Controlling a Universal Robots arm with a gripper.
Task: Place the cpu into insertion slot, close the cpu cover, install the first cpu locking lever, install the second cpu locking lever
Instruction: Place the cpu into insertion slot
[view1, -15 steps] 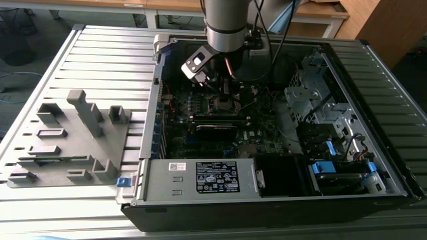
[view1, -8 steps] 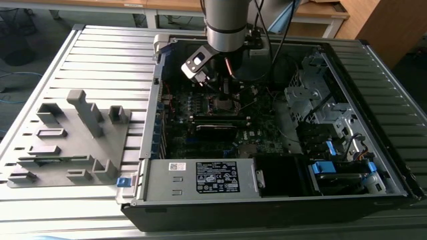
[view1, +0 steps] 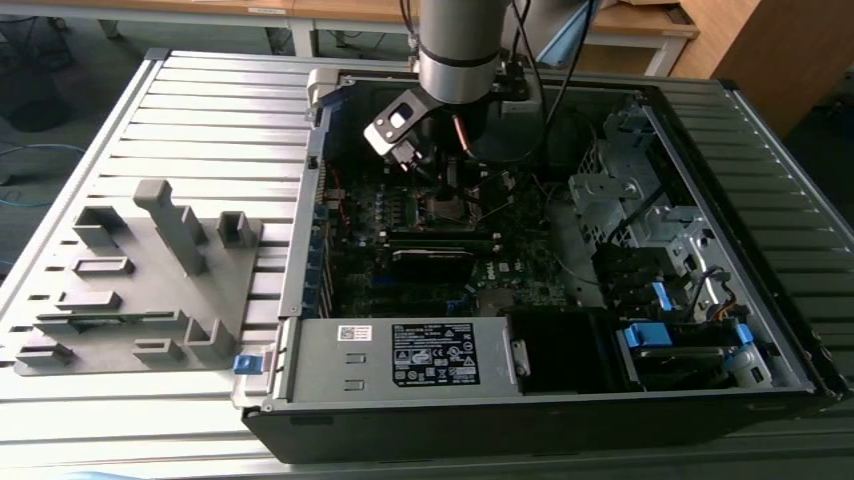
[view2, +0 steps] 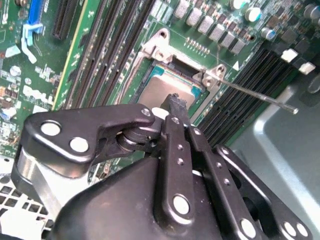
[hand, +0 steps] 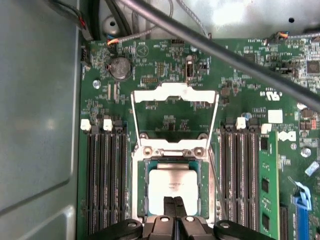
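The cpu already sits in its socket, the cpu cover lies flipped open, closing and locking remain, and the pincer hangs clenched, seemingly empty.

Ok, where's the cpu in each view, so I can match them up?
Exterior view: inside the socket below the gripper; the chip itself is too small to tell.
First wrist view: the cpu is the silvery square seated in the socket.
Second wrist view: silvery patch partly behind the gripper.
Shared landmark: the gripper's tip, over the cpu's face.
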